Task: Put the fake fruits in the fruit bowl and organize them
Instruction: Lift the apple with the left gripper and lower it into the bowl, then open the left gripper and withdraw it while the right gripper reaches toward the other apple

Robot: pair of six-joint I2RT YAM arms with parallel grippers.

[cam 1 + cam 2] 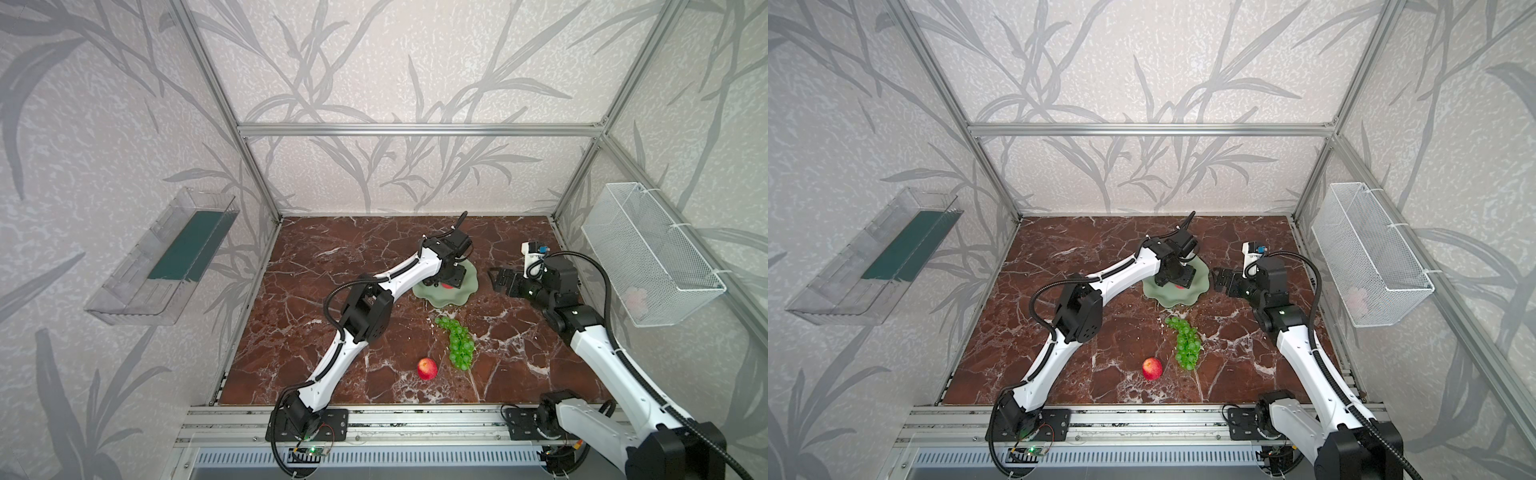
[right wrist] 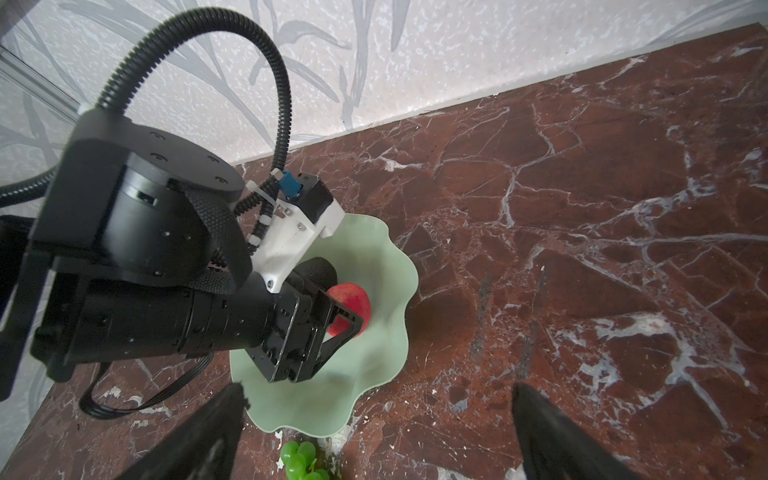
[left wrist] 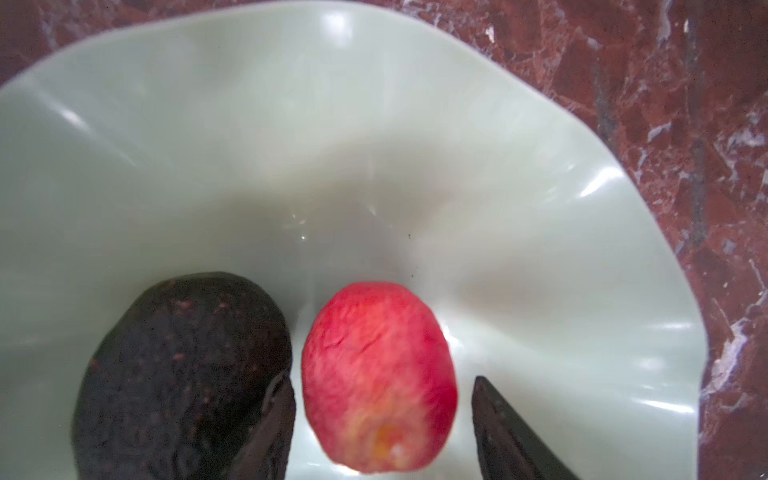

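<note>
while bowl (image 3: 498, 166) holds avocado (image 3: 183, 374), red fruit (image 3: 378, 374) — grapes (image 1: 459, 347) outside

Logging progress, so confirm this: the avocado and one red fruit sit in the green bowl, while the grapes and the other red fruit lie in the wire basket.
Wrong on the basket: both top views show the grapes and the other red fruit lying on the table. The avocado and one red fruit do sit in the green bowl.

Pale green bowl (image 3: 415, 145), blackish avocado (image 3: 183, 365), red-yellow fruit (image 3: 374, 374), bright green grapes (image 1: 459, 347), red-brown white-veined marble tabletop (image 1: 311, 257).
</note>
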